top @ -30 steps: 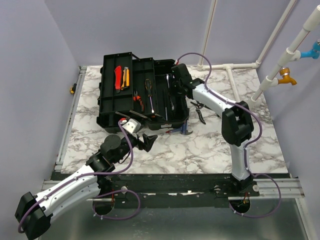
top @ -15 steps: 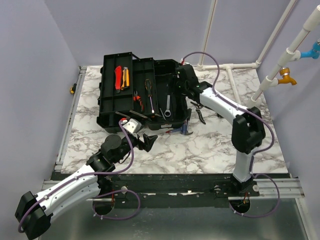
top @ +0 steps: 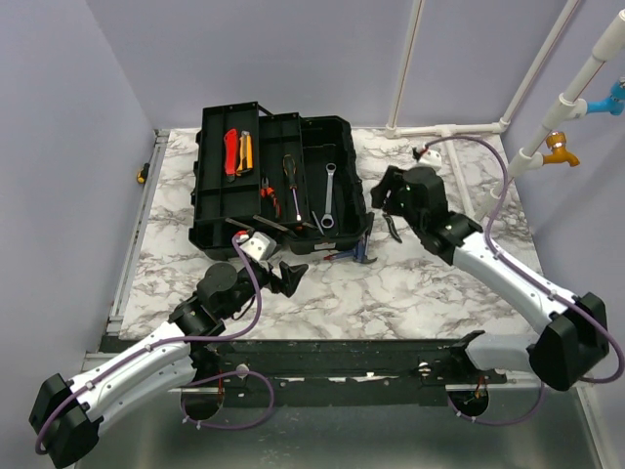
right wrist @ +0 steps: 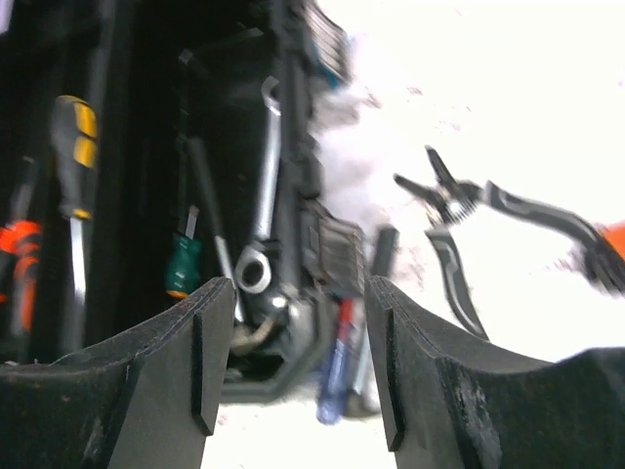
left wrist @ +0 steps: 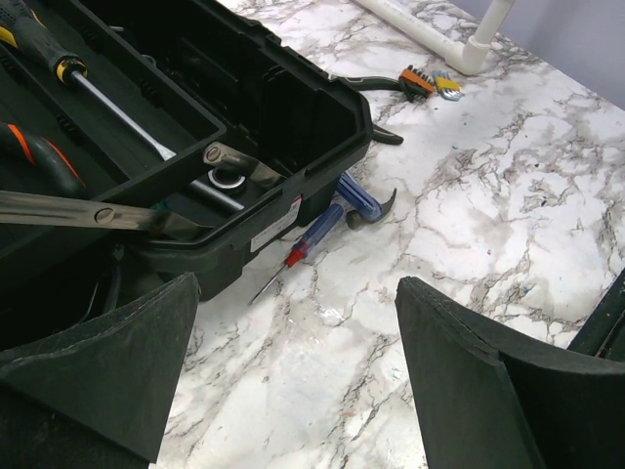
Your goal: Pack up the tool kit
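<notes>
Currently, toolbox (top: 210,233): open on the far left half of the table (top: 439,293), lid thrown back, inside exposed.
Packed: wrench (top: 329,195) in the right bay; screwdriver (top: 291,179) and orange pliers (top: 267,193) in the middle tray; red knife (top: 230,151) and yellow knife (top: 244,151) in the far left compartment.
Loose: black pliers (top: 391,225) on the table just right of the toolbox; blue-handled tools (top: 356,256) tucked against its near right corner; hex keys (left wrist: 425,80) further right, beside the white pipe (left wrist: 459,54).
Right claw (top: 386,195): jaws apart, nothing between them, poised above the gap between the toolbox's right wall and the black pliers.
Left claw (top: 290,276): spread wide, empty, well above the table before the toolbox's near wall.
Bearing: in the right wrist view the black pliers lie right of the jaw line, on the side away from the toolbox.
Axis: nose toward the toolbox and the far edge; handles splayed toward the near right.
Nearer arm: right, clearly; the left claw sits well apart, with the toolbox's corner between.
Stage, judged: partly packed; several tools lie outside.
Next move, judged: the right claw must shift right and turn its jaws across one handle or the pivot, not along it.
Risk, judged: splayed handles may swing or slip in a one-sided grip.
</notes>
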Available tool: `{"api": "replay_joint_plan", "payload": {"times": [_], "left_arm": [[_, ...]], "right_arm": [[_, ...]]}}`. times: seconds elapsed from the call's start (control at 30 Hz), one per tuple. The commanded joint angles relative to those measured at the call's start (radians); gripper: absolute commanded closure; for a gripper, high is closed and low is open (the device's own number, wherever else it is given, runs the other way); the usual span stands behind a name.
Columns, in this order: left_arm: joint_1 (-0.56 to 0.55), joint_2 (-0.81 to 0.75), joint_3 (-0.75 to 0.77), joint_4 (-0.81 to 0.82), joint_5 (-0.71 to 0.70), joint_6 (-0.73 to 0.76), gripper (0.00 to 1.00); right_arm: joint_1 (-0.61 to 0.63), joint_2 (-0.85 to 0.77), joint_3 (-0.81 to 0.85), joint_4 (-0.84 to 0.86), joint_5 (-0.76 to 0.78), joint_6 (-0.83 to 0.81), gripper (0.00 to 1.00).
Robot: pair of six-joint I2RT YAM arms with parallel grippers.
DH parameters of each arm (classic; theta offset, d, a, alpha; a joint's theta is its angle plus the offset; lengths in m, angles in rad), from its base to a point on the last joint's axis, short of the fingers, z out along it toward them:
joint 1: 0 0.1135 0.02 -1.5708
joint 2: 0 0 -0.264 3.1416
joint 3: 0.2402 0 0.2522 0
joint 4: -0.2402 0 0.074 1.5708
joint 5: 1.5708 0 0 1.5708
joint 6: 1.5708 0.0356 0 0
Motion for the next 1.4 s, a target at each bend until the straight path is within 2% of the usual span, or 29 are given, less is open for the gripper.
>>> {"api": "replay_joint_plan", "payload": {"times": [0.0,0.2,0.4,0.57,0.87,1.13,1.37], "left_arm": [[-0.004,-0.006,0.001,0.024,-0.005,0.005,0.16],[-0.005,-0.005,0.001,0.026,0.002,0.004,0.16],[-0.005,-0.016,0.001,0.018,0.005,0.001,0.16],[-0.006,-0.033,-0.003,0.013,0.004,-0.001,0.16],[-0.005,-0.033,-0.005,0.015,0.006,-0.005,0.15],[-0.005,-0.025,-0.004,0.018,0.006,-0.002,0.15],[-0.006,-0.005,-0.001,0.028,0.009,-0.001,0.15]], "right_arm": [[0.006,-0.132,-0.181,-0.004,0.132,0.071,0.39],[0.007,-0.269,-0.394,0.033,0.08,0.161,0.39],[0.007,-0.227,-0.481,0.078,-0.048,0.23,0.39],[0.014,-0.177,-0.558,0.212,-0.105,0.268,0.39],[0.097,0.0,-0.515,0.291,-0.026,0.247,0.4],[0.121,0.083,-0.439,0.298,0.038,0.161,0.43],[0.123,0.18,-0.387,0.312,0.011,0.108,0.45]]}}
